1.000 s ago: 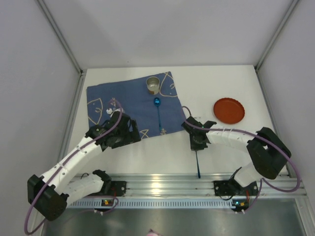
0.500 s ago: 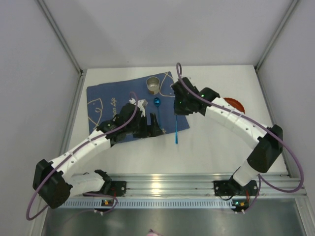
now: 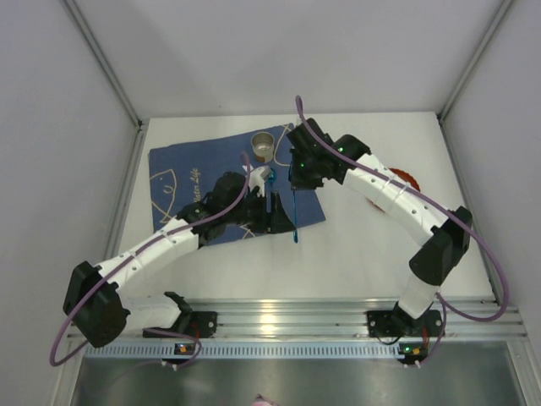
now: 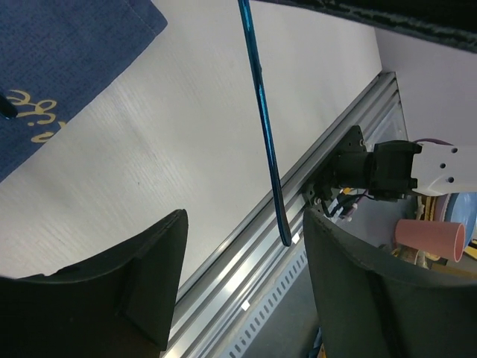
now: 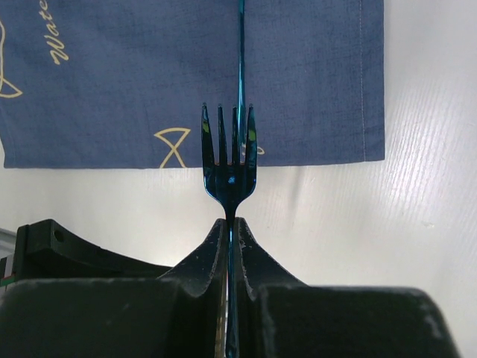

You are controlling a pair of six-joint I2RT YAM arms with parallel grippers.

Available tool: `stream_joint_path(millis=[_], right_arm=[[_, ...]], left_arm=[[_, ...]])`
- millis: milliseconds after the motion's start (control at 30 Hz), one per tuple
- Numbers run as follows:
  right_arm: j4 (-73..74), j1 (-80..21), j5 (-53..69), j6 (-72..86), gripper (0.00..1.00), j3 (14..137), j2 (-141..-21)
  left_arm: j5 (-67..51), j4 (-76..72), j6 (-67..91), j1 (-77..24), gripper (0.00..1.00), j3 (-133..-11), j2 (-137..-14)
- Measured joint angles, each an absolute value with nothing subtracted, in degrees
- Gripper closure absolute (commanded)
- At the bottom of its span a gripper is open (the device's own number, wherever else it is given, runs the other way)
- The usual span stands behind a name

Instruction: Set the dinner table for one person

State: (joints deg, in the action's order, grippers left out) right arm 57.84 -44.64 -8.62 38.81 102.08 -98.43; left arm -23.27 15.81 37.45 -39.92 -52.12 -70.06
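My right gripper [image 5: 231, 224] is shut on a blue fork [image 5: 229, 153], tines pointing out ahead of the fingers. From above, that gripper [image 3: 297, 179] hangs over the right edge of the dark blue fish cloth [image 3: 182, 173], and the fork's handle [image 3: 294, 216] points toward the near edge. A blue spoon [image 3: 270, 175] lies on the cloth. My left gripper [image 3: 265, 207] sits over its handle. In the left wrist view the left gripper [image 4: 244, 224] is open with nothing between its fingers [image 4: 149, 276]; the fork handle [image 4: 264, 127] crosses beyond them. The white dinner table [image 3: 363, 254] lies underneath.
A metal cup [image 3: 264, 145] stands at the cloth's far edge, just behind both grippers. A red plate [image 3: 406, 180] lies on the right, partly covered by the right arm. The aluminium rail [image 3: 279, 317] runs along the near edge.
The right gripper has carried the fork from near the front edge to the cloth's right edge. The left gripper has moved right along the cloth to the spoon, its jaws narrowing somewhat.
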Motion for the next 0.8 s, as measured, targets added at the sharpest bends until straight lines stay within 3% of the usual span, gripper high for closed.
stream_joint_path(millis=[267, 333, 367, 400, 433, 600, 633, 700, 733, 767, 800], right_arm=[[58.0, -44.6, -6.0, 40.2, 1.00, 102.1, -98.5], [57.9, -44.5, -5.1, 40.6, 1.00, 102.1, -98.5], [57.8, -44.5, -4.7, 40.8, 1.00, 102.1, -98.5], [57.7, -44.4, -4.4, 40.9, 1.00, 102.0, -98.5], [57.5, -44.4, -4.1, 41.1, 1.00, 102.0, -98.5], [56.6, -43.9, -3.3, 41.2, 1.00, 101.1, -98.3], [56.5, -43.7, -3.1, 41.2, 0.93, 100.7, -98.3], [55.9, -43.6, -2.6, 41.6, 0.59, 100.1, -98.3], [55.7, -43.5, -2.4, 41.6, 0.34, 99.7, -98.3], [55.3, -43.3, -2.2, 41.8, 0.01, 99.2, -98.3], [55.1, -43.2, -2.0, 41.7, 0.00, 98.6, -98.3]], left_arm=[[-26.7, 13.0, 37.6, -40.2, 0.38, -52.1, -72.7], [-27.5, 12.6, 37.9, -40.4, 0.48, -52.1, -73.1], [-27.8, 12.4, 38.0, -40.4, 0.69, -52.1, -73.3], [-28.0, 12.1, 38.3, -40.5, 0.81, -52.1, -73.5], [-28.3, 11.8, 38.5, -40.6, 1.00, -52.1, -73.7], [-28.2, 11.6, 39.9, -40.2, 1.00, -51.9, -74.7], [-28.3, 11.6, 40.2, -40.2, 1.00, -51.7, -74.7], [-28.2, 11.7, 40.1, -40.2, 1.00, -51.4, -74.7], [-28.4, 11.8, 39.7, -40.2, 1.00, -51.3, -74.7], [-28.7, 11.9, 39.2, -40.0, 1.00, -51.3, -74.7], [-29.3, 12.1, 38.7, -39.7, 1.00, -51.3, -74.6]])
